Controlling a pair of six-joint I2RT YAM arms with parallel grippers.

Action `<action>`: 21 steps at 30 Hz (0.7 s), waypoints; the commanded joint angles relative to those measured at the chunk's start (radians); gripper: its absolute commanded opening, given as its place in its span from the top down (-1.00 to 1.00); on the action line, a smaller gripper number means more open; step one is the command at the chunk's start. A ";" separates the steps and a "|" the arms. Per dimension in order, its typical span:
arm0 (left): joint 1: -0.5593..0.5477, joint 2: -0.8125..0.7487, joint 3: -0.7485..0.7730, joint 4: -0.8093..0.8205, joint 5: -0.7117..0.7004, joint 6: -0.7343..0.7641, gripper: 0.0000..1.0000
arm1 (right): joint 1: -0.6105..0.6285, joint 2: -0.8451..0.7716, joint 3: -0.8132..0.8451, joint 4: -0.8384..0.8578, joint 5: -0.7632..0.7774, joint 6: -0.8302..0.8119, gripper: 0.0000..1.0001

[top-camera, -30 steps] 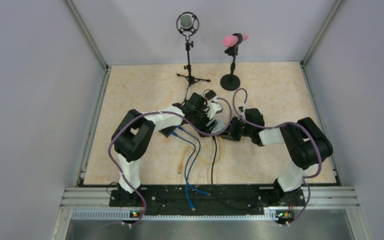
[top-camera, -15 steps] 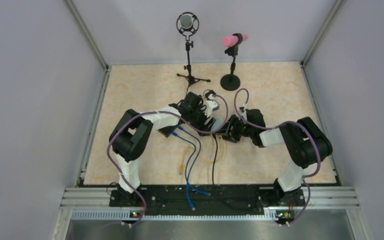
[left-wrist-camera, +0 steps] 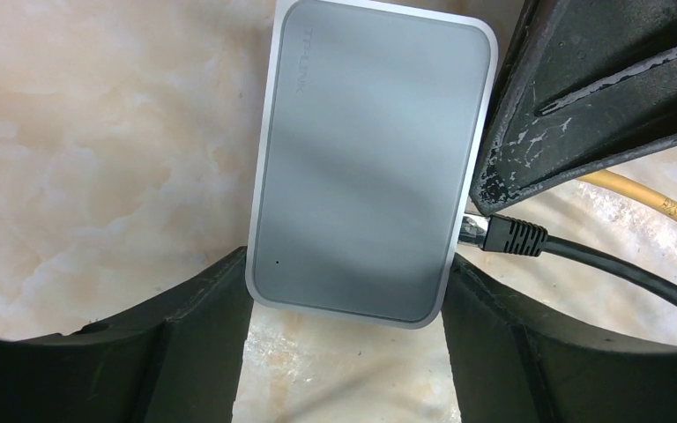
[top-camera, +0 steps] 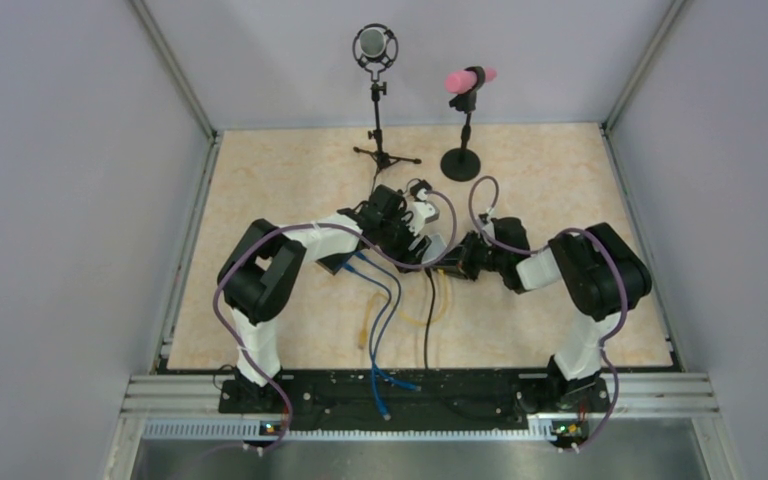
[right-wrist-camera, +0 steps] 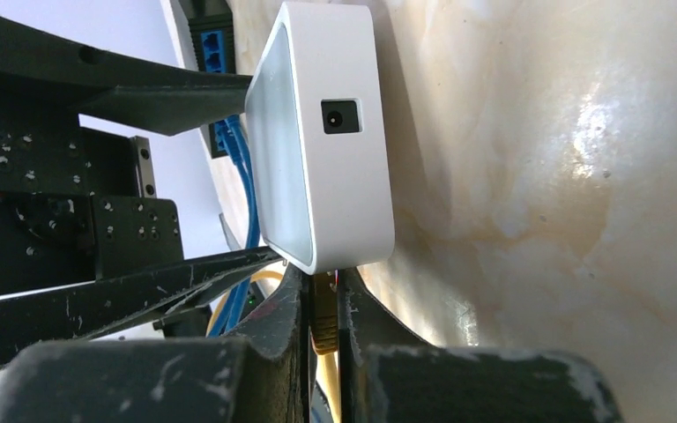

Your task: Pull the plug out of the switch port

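- the marbled tabletop fills the middle of the top view, boxed in by pale walls.
- the left arm reaches in from the lower left and the right arm from the lower right. their wrists meet just above the centre of the frame.
- two stands are at the upper centre: a grey microphone on a tripod, and a pink one on a round base to its right.
- the switch, a white box with a grey top, is held tilted up off the table between the two wrists. it takes up the upper middle of the left wrist view.
- the left claw is clamped on the switch, one finger pressed to each side at its lower end in the frame.
- the right claw, bottom centre of the right wrist view, is pinched together on the yellow plug. the plug sits right at the switch's lower edge; whether it is still seated in the port cannot be told.
- blue cables from a dark box under the left arm and a black cable from the switch run down toward the bottom of the top view. a yellow cable shows at the right edge of the left wrist view.
- a black plug has its tip at the switch's right edge, just under a dark finger at the upper right.
- a small power socket sits in the switch's end face, upper centre of the right wrist view.
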 commanded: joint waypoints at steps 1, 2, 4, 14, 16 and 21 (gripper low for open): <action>-0.006 0.034 -0.039 -0.111 -0.012 -0.023 0.84 | -0.017 -0.005 -0.009 0.020 0.006 -0.010 1.00; -0.006 0.041 -0.035 -0.110 -0.019 -0.028 0.84 | -0.023 -0.007 -0.012 0.020 0.000 -0.012 1.00; -0.001 0.061 -0.020 -0.117 -0.037 -0.043 0.84 | -0.030 -0.022 -0.022 0.028 -0.016 -0.015 1.00; 0.051 0.089 -0.018 -0.084 -0.083 -0.106 0.87 | -0.036 -0.075 0.007 -0.142 -0.067 -0.125 1.00; 0.051 0.094 -0.012 -0.085 -0.091 -0.104 0.88 | -0.038 -0.073 0.051 -0.244 -0.071 -0.193 1.00; 0.050 0.105 -0.003 -0.095 -0.086 -0.098 0.90 | -0.098 -0.086 0.095 -0.336 -0.116 -0.267 1.00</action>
